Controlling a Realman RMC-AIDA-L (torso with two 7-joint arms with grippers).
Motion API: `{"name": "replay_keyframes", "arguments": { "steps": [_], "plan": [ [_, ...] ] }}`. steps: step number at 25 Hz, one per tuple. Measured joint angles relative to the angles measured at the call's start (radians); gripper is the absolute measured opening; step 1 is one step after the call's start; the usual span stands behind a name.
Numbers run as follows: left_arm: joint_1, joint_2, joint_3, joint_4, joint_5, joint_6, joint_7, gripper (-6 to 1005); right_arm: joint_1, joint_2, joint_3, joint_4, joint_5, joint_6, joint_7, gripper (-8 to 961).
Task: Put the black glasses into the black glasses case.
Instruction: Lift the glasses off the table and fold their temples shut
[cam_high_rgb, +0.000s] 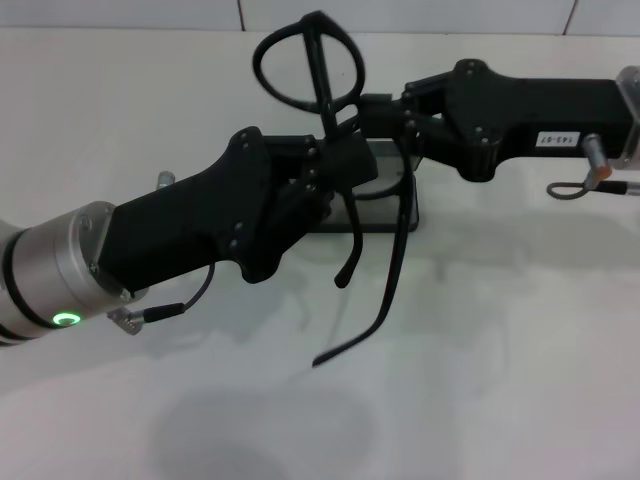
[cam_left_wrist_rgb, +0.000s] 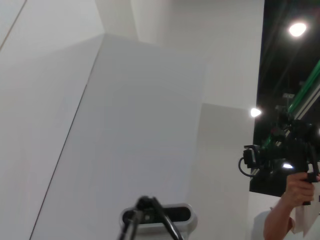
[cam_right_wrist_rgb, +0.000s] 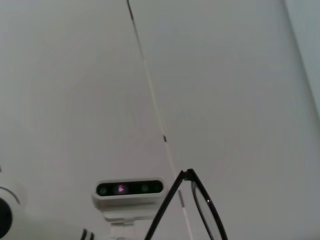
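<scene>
The black glasses (cam_high_rgb: 296, 66) are held up in the air over the table, lenses uppermost and both temple arms hanging open towards the front. My left gripper (cam_high_rgb: 340, 152) comes in from the lower left and is shut on the frame's lower part. My right gripper (cam_high_rgb: 370, 102) comes in from the right and is shut on the frame next to one hinge. That hinge shows in the right wrist view (cam_right_wrist_rgb: 188, 174). The black glasses case (cam_high_rgb: 385, 203) lies on the table below both grippers and is mostly hidden, so I cannot tell if its lid is up.
The white table (cam_high_rgb: 500, 380) runs out to the front and right, backed by a tiled wall (cam_high_rgb: 400, 12). Both wrist views point sideways at the other arm's camera (cam_right_wrist_rgb: 130, 189). A person (cam_left_wrist_rgb: 292, 205) stands close by in the left wrist view.
</scene>
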Motion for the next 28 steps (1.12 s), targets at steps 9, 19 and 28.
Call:
{"name": "replay_keyframes", "arguments": {
  "steps": [9, 19, 28],
  "plan": [
    [-0.001, -0.001, 0.000, -0.015, -0.006, -0.006, 0.010, 17, 0.011, 0.002, -0.035, 0.011, 0.014, -0.026, -0.005, 35],
    [-0.013, -0.003, 0.000, -0.015, -0.007, -0.007, 0.019, 18, 0.012, -0.001, -0.040, 0.012, 0.048, -0.077, -0.005, 35],
    [-0.028, -0.003, 0.000, -0.034, -0.018, -0.018, 0.019, 19, 0.005, -0.001, -0.032, 0.012, 0.049, -0.089, -0.015, 35]
  ]
}}
